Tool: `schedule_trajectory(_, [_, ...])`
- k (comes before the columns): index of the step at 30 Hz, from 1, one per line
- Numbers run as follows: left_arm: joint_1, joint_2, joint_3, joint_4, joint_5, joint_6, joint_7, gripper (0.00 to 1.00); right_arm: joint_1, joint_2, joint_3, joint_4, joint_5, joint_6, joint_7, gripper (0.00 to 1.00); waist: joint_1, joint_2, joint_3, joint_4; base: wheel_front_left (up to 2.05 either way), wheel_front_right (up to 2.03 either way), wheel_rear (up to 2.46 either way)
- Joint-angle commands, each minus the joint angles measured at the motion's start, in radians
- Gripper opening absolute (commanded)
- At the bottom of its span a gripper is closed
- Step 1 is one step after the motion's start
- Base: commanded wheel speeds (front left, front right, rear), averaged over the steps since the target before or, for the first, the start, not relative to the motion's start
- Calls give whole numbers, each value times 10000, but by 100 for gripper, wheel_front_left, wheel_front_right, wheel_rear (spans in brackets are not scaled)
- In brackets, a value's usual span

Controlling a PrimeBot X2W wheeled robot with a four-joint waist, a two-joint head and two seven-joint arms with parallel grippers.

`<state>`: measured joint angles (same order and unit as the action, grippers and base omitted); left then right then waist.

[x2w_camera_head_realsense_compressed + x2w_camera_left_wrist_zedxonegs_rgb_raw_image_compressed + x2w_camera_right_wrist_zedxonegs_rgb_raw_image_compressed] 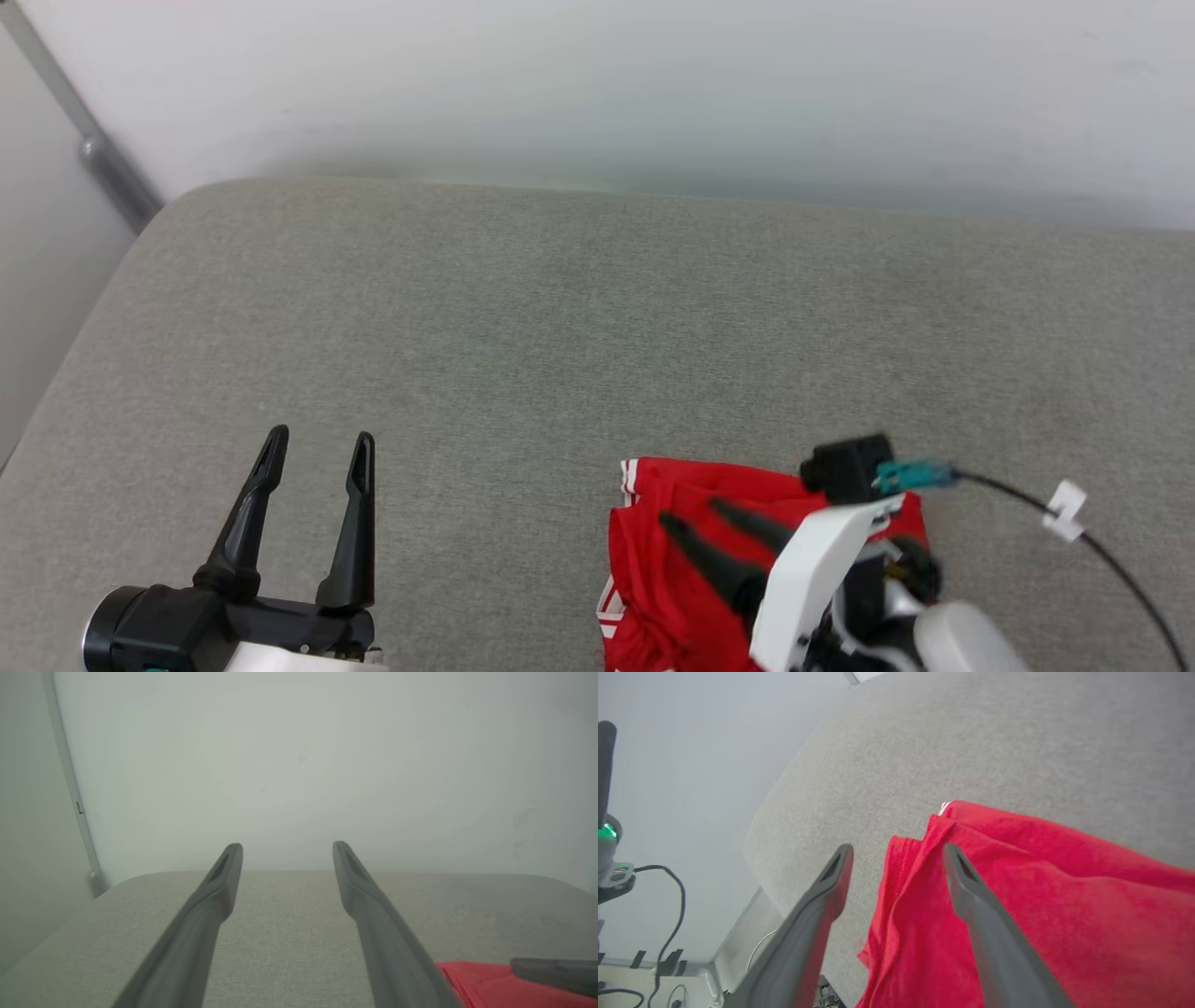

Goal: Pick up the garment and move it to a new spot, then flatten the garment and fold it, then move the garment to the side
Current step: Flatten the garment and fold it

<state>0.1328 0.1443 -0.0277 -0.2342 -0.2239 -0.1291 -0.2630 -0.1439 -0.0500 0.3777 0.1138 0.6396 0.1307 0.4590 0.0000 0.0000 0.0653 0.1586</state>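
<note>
head view: your left gripper (320, 437) sits with its jaws spread and nothing between them, over the bare grey cushion (560, 308). the garment (653, 579) lies bunched well off to that gripper's right, directly under your right gripper (691, 511), whose jaws are parted too. red cloth spreads beneath and to either side of both fingers, with a strip of white-striped trim (630, 474) just beyond the tips. whether the tips touch the cloth is hard to say from this angle.

left wrist view: only cushion lies between and ahead of the left jaws. a corner of the red cloth shows outside the finger on that view's right, with a dark finger (556, 970) of the other arm above it.

right wrist view: the jaws are released, not clamped. a raised fold (920, 868) of the garment runs up between them, close to the inner side of the finger on that view's right. the other finger stands over bare cushion just outside the cloth's edge.

judging by the creases, the shirt is light, soft and limp. expect it to sag and drag rather than slide as one piece, and a shallow pinch may catch a single layer. i'd take that fold between the jaws, biting deep enough to gather the layers, then lift clear before carrying.
</note>
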Motion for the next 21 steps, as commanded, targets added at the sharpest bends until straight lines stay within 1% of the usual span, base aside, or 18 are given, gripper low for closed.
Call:
schedule_trajectory(1, [16,-23,-1,-26,27,-11,-22,100,-230,-3,-150,-92,-333,-1,-26,100,0,0,-3,-96,0,0,0])
schedule_trajectory(6, [-82,-73,17,-46,5,-11,-22,100,-1078,-44,-884,-664,-2962,-1,-307,100,0,0,63,-468,0,0,0])
schedule_trajectory(9, [-176,-108,8,-38,-2,-11,-22,100,-1483,-523,-1180,-922,-4166,-2,-836,100,0,0,115,-690,0,0,0])
schedule_trajectory(12, [-278,-115,-15,-72,46,-11,-22,100,-1658,-1111,-1412,-1074,-4714,-2,-1414,100,0,0,170,-866,0,0,0])
schedule_trajectory(15, [-355,-146,-39,-66,53,-11,-22,100,-1532,-1588,-2076,-1310,-5131,-4,-2188,100,0,0,220,-961,0,0,0])
schedule_trajectory(18, [-357,-152,-74,-37,37,-11,-22,100,-1094,-1790,-2812,-1549,-5417,-2,-3028,100,0,0,281,-1022,0,0,0])
schedule_trajectory(21, [-351,-137,-92,-32,45,-11,-22,100,-548,-1665,-3542,-1985,-5385,-4,-4026,100,0,0,324,-1009,0,0,0])
